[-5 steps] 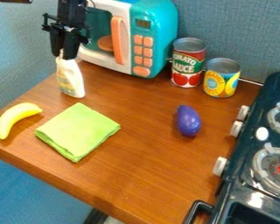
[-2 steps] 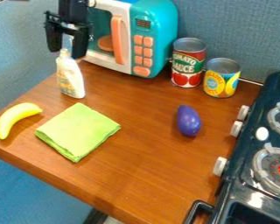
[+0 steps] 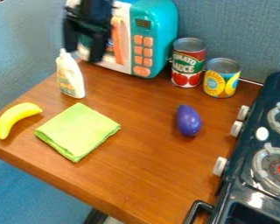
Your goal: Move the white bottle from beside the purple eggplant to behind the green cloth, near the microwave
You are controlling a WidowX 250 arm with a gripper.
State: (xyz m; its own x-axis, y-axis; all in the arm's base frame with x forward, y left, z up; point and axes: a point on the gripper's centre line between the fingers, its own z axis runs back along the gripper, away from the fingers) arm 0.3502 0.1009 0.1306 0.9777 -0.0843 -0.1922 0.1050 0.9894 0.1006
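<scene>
At the lower right edge stands a toy stove [image 3: 242,175]. A folded green cloth [image 3: 78,131] lies left of centre, a toy banana [image 3: 16,117] at the far left, a toy eggplant [image 3: 188,120] right of centre. Upper left, a white bottle [image 3: 70,75] with a printed label stands upright near the black gripper [image 3: 84,52], whose fingers are apart, partly blocking the toy microwave [image 3: 157,26]. Upper right of centre are a tomato can [image 3: 188,65] with tomatoes on its label and a shorter yellow-labelled can [image 3: 221,81].

Bare wood between green cloth [image 3: 78,131] and purple eggplant [image 3: 188,120] — cans [image 3: 188,62] block behind.
</scene>
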